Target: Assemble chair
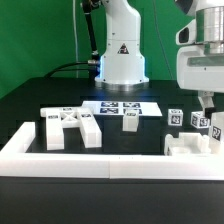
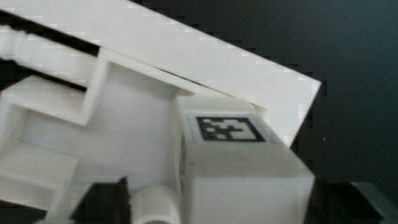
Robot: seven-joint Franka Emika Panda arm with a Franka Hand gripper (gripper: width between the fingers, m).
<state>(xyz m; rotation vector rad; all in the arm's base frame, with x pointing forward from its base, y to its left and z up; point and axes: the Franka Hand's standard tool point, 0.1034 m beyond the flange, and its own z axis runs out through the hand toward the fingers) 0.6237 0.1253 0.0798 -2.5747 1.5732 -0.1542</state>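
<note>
The chair is in loose white parts. The X-braced frame [image 1: 70, 126] lies at the exterior view's left. A small block [image 1: 130, 120] stands by the marker board [image 1: 120, 107]. At the right, two small tagged cubes stand behind a notched white part, with a tagged square leg beside it. My gripper [image 1: 205, 106] hangs right over this leg. In the wrist view, my gripper [image 2: 231, 202] straddles a square leg [image 2: 240, 170] that bears a tag, with a dark finger on each side. The jaws look open. A round white peg [image 2: 160, 205] sits between one finger and the leg. The notched part lies behind.
A long low white rail [image 1: 110, 160] runs along the front and turns back at the exterior view's left. The robot base [image 1: 121, 55] stands behind the marker board. A green wall is at the back.
</note>
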